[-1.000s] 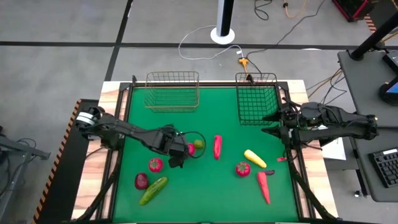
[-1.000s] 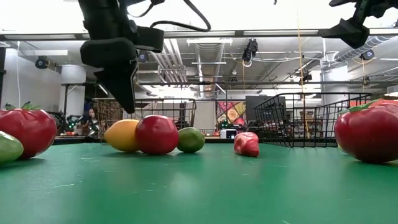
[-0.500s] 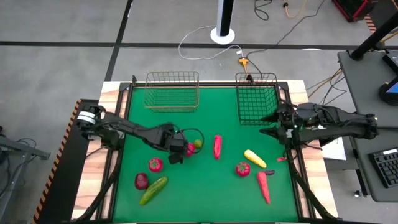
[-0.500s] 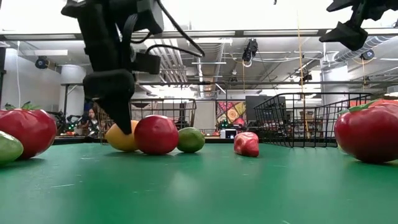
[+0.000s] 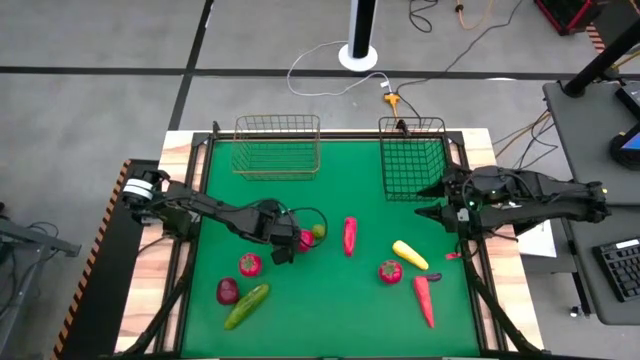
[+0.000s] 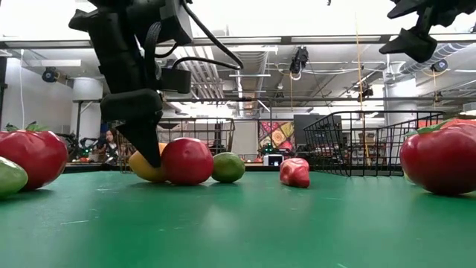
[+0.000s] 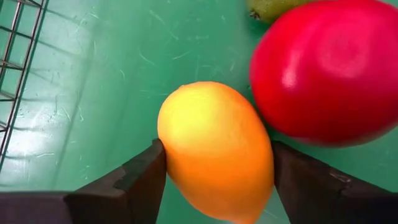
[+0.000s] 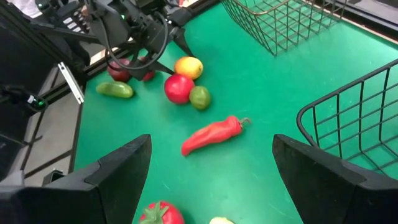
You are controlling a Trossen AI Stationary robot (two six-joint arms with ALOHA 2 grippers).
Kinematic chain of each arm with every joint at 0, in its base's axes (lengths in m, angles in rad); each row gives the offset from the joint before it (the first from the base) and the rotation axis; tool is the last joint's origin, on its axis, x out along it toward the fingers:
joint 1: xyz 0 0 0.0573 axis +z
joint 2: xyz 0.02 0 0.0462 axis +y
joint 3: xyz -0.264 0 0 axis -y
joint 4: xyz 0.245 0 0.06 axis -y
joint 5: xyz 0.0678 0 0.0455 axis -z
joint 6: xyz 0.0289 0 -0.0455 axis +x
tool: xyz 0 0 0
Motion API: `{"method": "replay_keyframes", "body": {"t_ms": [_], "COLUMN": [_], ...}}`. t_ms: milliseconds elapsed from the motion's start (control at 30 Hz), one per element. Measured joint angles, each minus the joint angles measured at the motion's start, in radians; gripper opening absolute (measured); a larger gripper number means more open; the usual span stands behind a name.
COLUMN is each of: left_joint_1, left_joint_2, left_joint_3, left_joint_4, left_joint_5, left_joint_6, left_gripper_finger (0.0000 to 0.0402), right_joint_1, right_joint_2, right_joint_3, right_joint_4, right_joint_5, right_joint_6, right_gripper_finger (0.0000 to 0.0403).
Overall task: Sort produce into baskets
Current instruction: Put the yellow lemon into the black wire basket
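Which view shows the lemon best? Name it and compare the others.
The left wrist view: the lemon fills it, set between the left gripper fingers. The low view shows it half hidden behind a finger and a red fruit. The right wrist view shows it small; the high view hides it.

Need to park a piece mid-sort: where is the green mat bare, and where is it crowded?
Bare: the mat between the tan wire basket and the dark wire basket, and the front middle strip between the green cucumber and the long red chili. Crowded: around the left gripper, at the yellow lemon, red round fruit and lime.
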Motion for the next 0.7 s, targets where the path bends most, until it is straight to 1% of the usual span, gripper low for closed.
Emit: {"method": "replay_keyframes", "body": {"t_ms": [333, 400, 467, 600, 633, 700], "left_joint_1": [-0.003, -0.004, -0.005, -0.012, -0.011, -0.011], "left_joint_2": [-0.006, -0.014, -0.024, -0.080, -0.095, -0.131], "left_joint_3": [-0.002, 0.008, 0.038, 0.138, 0.165, 0.221], "left_joint_4": [-0.011, -0.075, -0.179, -0.367, -0.387, -0.370], "left_joint_5": [0.001, 0.004, -0.003, -0.095, -0.113, -0.140], "left_joint_6": [-0.003, -0.011, -0.032, -0.048, -0.048, -0.030], "left_gripper_finger": [0.0235, 0.0235, 0.0235, 0.0235, 0.0234, 0.0234], "right_joint_1": [0.000, 0.000, 0.000, 0.000, 0.000, 0.001], "right_joint_2": [-0.002, -0.002, -0.002, -0.002, -0.004, -0.008], "right_joint_3": [0.002, 0.002, 0.002, 0.002, 0.002, 0.002], "right_joint_4": [0.001, 0.001, 0.001, 0.005, 0.012, 0.025], "right_joint_5": [-0.002, -0.002, -0.002, -0.005, -0.012, -0.038], "right_joint_6": [-0.001, -0.009, -0.010, -0.029, -0.042, -0.052], "right_gripper_finger": [0.0327, 0.0327, 0.0327, 0.0327, 0.0327, 0.0327]}}
